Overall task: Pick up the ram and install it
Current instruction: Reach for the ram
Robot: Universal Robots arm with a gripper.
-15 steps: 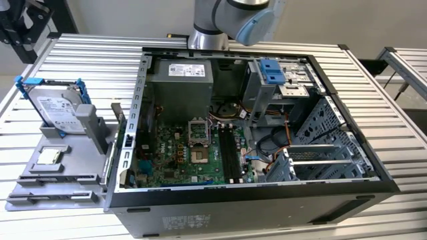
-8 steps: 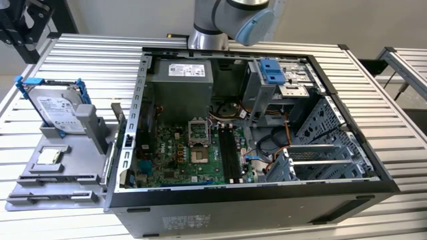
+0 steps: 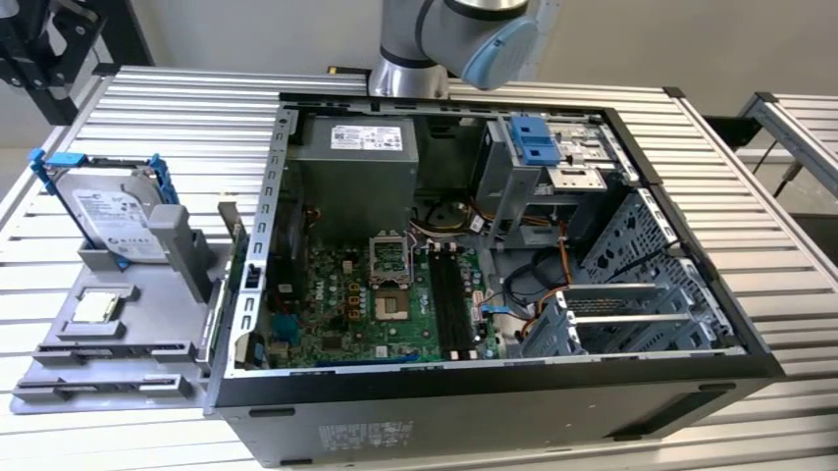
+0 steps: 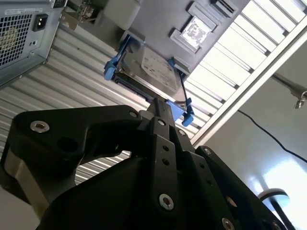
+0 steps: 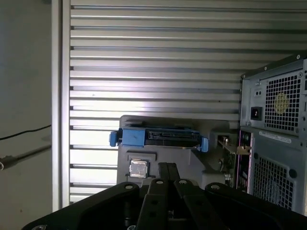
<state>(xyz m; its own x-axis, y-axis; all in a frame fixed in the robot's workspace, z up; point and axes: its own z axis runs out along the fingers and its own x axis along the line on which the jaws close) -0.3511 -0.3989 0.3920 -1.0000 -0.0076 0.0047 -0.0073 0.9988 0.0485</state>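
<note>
The ram (image 3: 232,238) looks like a thin dark stick standing on edge in a long low holder at the front of the grey fixture (image 3: 144,334). In the first wrist view an expansion card appears as a narrow greenish piece (image 5: 229,147) between the fixture and the case. My gripper (image 5: 167,170) is high above the table, behind the fixture, with its black fingers (image 4: 160,108) pressed together and nothing between them. It is well clear of the ram. The motherboard's black slots (image 3: 453,304) lie inside the open case.
The open computer case (image 3: 681,324) fills the middle of the slatted table. On the fixture stand a silver hard drive in a blue frame (image 3: 116,218) and a small square chip (image 3: 100,307). The arm's base (image 3: 412,59) rises behind the case.
</note>
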